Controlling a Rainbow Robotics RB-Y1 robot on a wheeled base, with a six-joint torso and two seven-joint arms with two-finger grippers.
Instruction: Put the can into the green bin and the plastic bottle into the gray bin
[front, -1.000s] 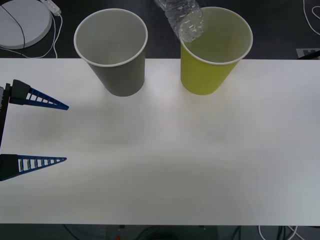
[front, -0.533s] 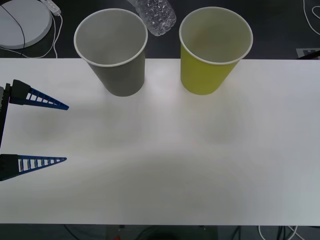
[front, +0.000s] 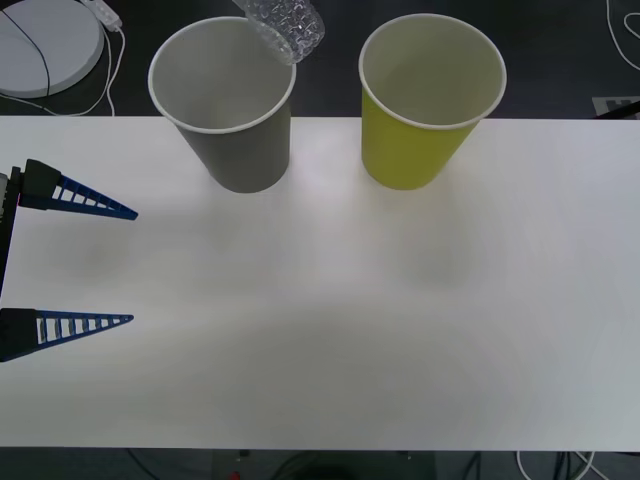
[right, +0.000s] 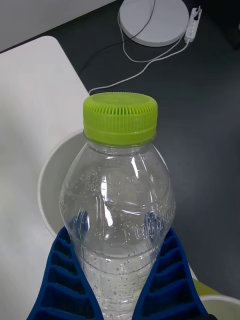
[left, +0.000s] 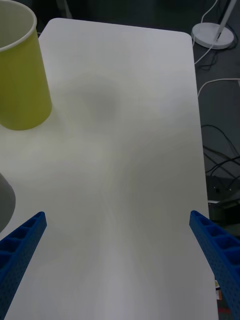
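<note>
At far edge of tabletop: plastic bottle held in air, bottom end over far-right rim of gray bin, tilted. Right gripper fingers clamped on bottle body from both sides, yellow-green cap pointing away from wrist; gray bin rim visible beyond bottle in right wrist view. Green bin upright to right of gray bin, well apart from it, inside pale, contents not discernible. No can seen on tabletop.

Left gripper parked at near-left, fingers spread wide, holding nothing, well apart from both bins.

Step in hand, as judged: bottle delivery to gray bin, positioning phase, release not yet done. Bottle overlaps bin rim rather than sitting over centre of opening.

Next move calls for: shift further left and nearer until bottle sits fully over opening, then open fingers. Risk if released now: bottle strikes rim, tips bin or falls behind tabletop.
</note>
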